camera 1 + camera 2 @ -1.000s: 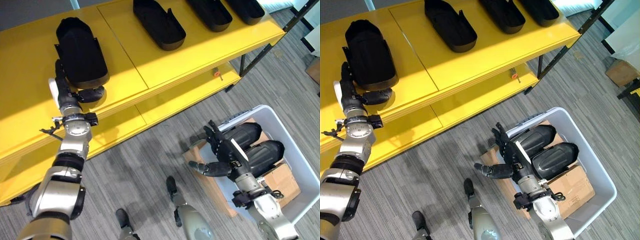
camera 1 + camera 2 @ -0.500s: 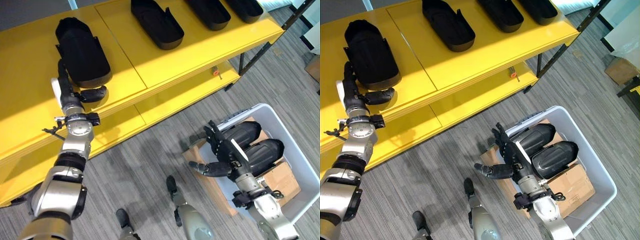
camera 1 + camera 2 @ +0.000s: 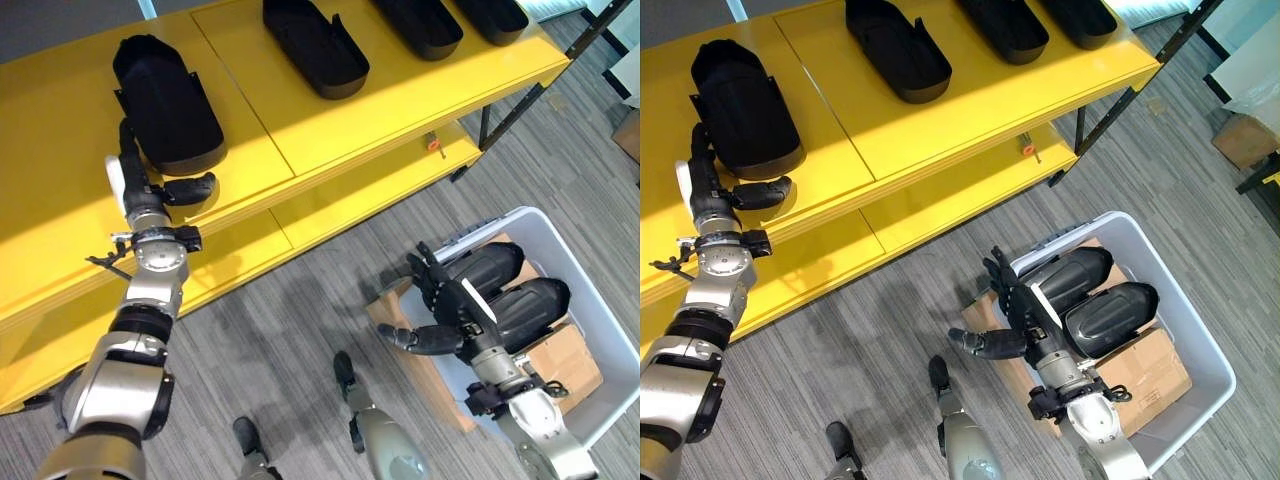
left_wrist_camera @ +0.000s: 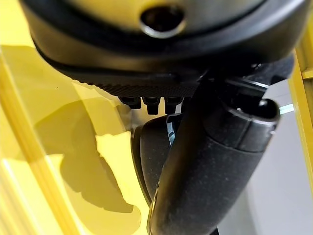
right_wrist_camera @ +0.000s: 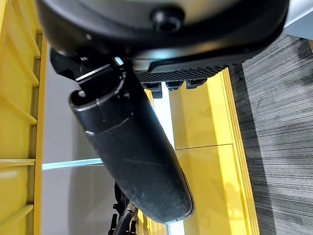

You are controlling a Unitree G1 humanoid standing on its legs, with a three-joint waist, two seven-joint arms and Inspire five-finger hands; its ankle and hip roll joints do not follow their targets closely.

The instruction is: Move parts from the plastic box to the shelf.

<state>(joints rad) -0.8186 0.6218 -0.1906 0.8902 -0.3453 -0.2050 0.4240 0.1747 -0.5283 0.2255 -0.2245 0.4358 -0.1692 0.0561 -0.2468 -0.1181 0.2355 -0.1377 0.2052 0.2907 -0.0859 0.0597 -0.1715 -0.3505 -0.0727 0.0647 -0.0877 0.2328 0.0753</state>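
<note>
My left hand [image 3: 140, 190], fingers straight, rests beside the black moulded part [image 3: 165, 103] on the yellow shelf [image 3: 330, 125], barely shifted; right hand [image 3: 450, 315], relaxed, hovers over two parts [image 3: 505, 290] in the white plastic box [image 3: 600, 340]

Bright yellow flat-topped shelf [image 3: 330, 120]: plain yellow, paler where sunlit. Glossy black moulded shell parts on the shelf [image 3: 165, 100]: solid black. White rectangular plastic box [image 3: 610, 345]: plain white walls. Two black rounded parts in the box [image 3: 530, 300]: dark, slightly glossy. Brown cardboard sheet under them [image 3: 575, 365]: plain brown. Grey carpet floor with fine stripes [image 3: 300, 330]. Small orange item on the lower shelf edge [image 3: 433, 146], possibly a tool handle.
</note>
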